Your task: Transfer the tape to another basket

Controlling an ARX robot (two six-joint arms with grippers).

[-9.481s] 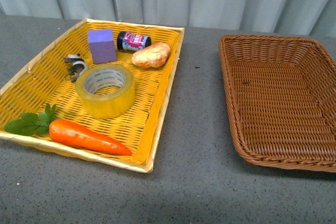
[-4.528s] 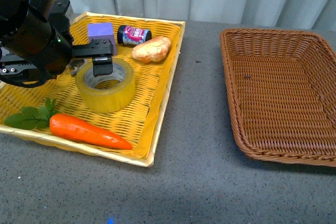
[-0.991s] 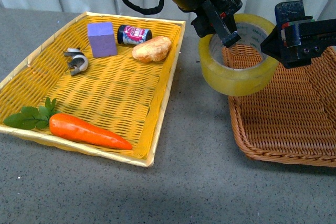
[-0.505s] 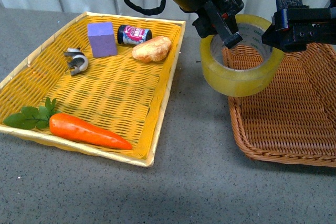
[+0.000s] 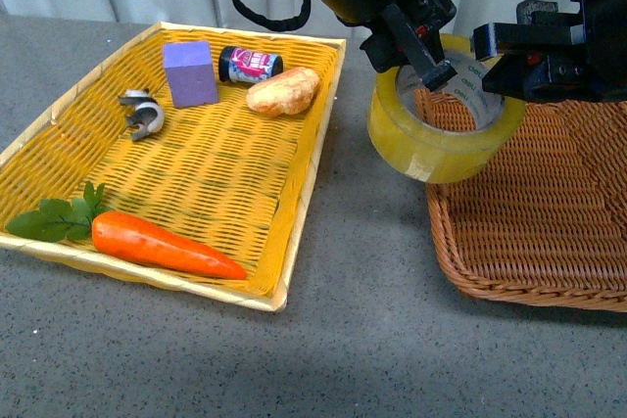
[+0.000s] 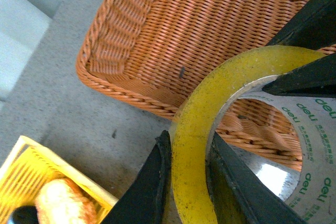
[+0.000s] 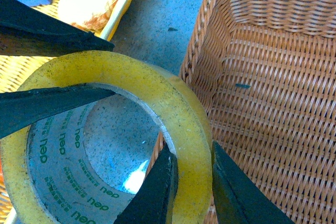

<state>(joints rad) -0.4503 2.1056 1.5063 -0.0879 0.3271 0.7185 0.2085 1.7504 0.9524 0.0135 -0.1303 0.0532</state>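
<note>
The tape (image 5: 441, 139), a wide yellowish roll with a white printed core, hangs in the air over the left rim of the brown wicker basket (image 5: 549, 212). My left gripper (image 5: 416, 51) is shut on the roll's wall on its left side. My right gripper (image 5: 495, 66) is shut on the wall on the right side. In the left wrist view the tape (image 6: 191, 145) sits pinched in my left gripper (image 6: 189, 182), with the basket (image 6: 173, 30) beyond. In the right wrist view my right gripper (image 7: 191, 187) clamps the tape (image 7: 157, 103) above the basket (image 7: 273, 108).
A yellow woven basket (image 5: 59, 119) lies at the left, holding a carrot (image 5: 162, 247), a purple block (image 5: 190, 72), a small jar (image 5: 250, 64), a bread-like lump (image 5: 284, 91) and a grey clip (image 5: 143, 113). Grey tabletop (image 5: 362, 242) separates the two baskets.
The tape left the yellow basket in my left gripper and travelled right to the brown basket's rim. My right gripper came in and closed on its far side within the last second.
</note>
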